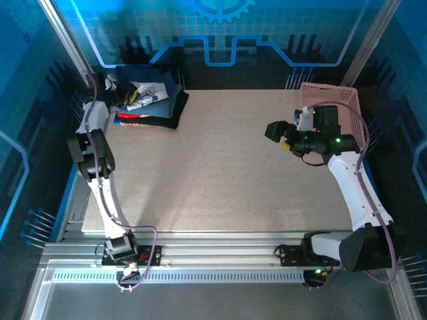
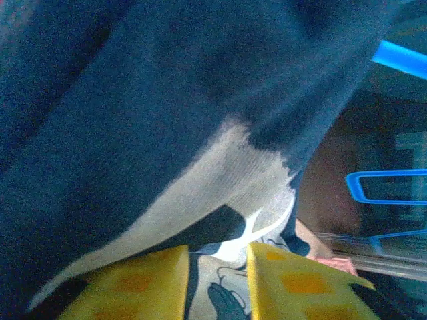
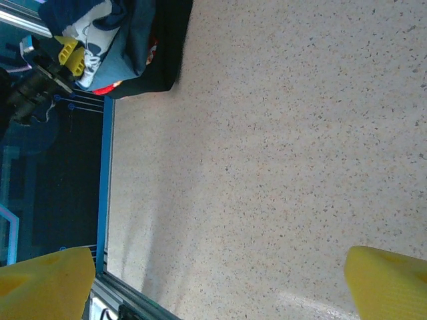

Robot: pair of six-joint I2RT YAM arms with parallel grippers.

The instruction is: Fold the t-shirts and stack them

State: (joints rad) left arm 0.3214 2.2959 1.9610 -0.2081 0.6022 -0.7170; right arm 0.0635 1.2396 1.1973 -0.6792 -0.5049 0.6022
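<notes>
- Navy t-shirt point(image 2: 167, 120) drapes close over the left gripper point(image 2: 217, 280), which opens by its printed cloth atop the folded stack point(image 1: 150, 117) at the table's point(image 1: 220, 173) far-left corner.
- Right gripper point(image 1: 275, 130) hangs spread wide beside the pink basket point(image 1: 347, 100).
- Open tabletop spreads between them.

Matt speckled table point(image 1: 233, 167) — soft cloth t-shirts point(image 1: 150, 100)

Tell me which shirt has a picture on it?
The dark navy shirt on top, with a white print; the red shirt and black shirt beneath show bits of coloured print.
</notes>
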